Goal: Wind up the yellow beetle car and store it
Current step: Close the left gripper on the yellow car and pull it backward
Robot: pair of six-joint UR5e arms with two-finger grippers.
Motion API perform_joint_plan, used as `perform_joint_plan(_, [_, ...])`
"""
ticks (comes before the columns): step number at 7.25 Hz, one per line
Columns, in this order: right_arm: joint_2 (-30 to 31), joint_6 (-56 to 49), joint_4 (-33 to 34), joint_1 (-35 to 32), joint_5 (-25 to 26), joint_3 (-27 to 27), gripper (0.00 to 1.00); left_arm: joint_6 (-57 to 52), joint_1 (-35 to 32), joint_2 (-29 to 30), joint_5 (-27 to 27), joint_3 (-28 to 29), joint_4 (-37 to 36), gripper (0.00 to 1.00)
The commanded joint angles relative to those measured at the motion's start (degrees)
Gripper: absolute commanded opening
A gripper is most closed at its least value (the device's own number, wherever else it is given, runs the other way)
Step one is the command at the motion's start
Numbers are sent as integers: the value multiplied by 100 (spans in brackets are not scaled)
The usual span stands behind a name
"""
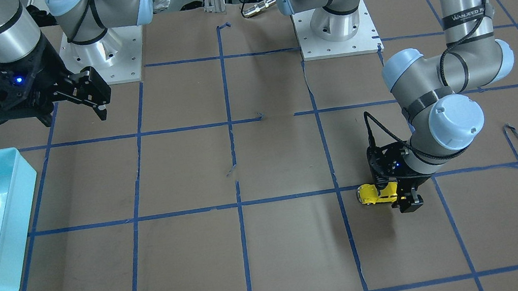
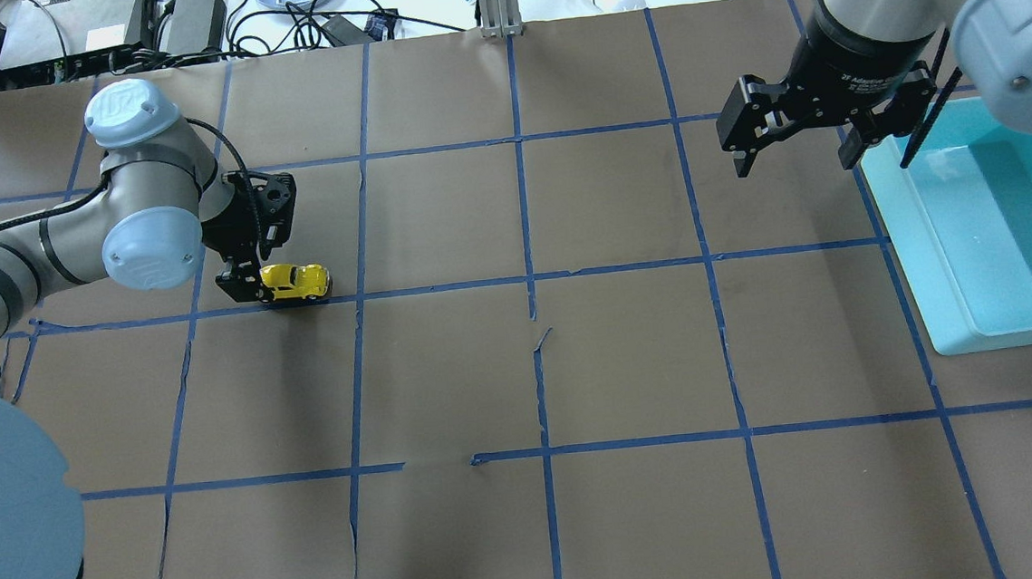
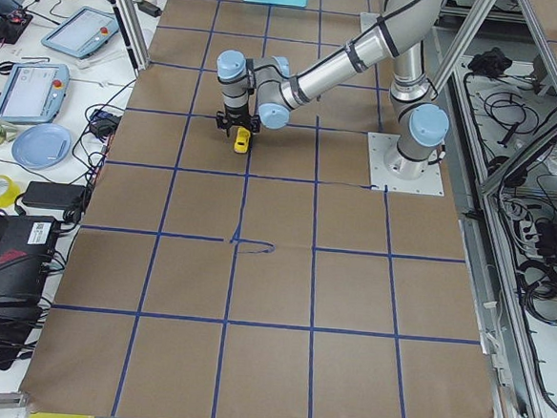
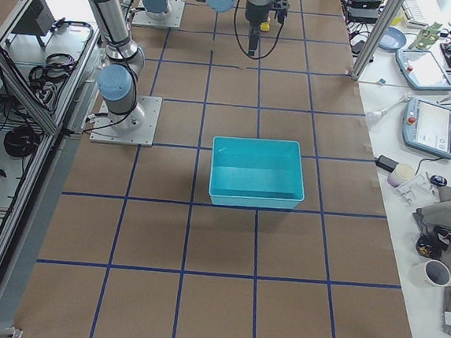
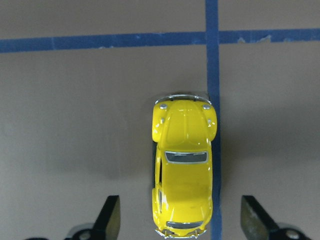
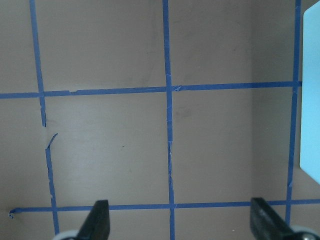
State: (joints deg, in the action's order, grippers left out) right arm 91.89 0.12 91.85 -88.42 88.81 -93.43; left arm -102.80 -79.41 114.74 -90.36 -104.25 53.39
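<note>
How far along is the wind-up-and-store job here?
Done: nothing visibly; winding cannot be told. In hand: the left claw straddles the yellow beetle car on the table, open, fingers clear of it. Left: grasp it and store it, presumably in the teal bin, which is empty; the right claw hangs open near it.

Both my grippers spread wide.
My left gripper [image 5: 182, 217] points straight down, held low on my sharply bent left arm [image 2: 67, 235]; my right gripper [image 2: 794, 156] hangs higher, fingers also downward, well apart from it.
</note>
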Motion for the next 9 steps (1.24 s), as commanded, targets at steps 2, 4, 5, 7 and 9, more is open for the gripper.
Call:
perform_joint_plan(2, [-5, -12, 0, 0, 5, 0, 100, -12, -4, 110, -8, -95, -241, 51])
perform_joint_plan(4, [4, -20, 0, 0, -4, 9, 100, -3, -4, 137, -8, -104, -320, 10])
perform_joint_plan(5, [-5, -21, 9, 0, 14, 9, 100, -3, -4, 137, -8, -104, -346, 5])
perform_joint_plan(7, [-5, -3, 0, 0, 23, 9, 100, -29, 5, 137, -8, -104, -347, 5])
perform_joint_plan(9, [4, -12, 0, 9, 23, 9, 100, -38, 14, 119, -43, -113, -347, 5])
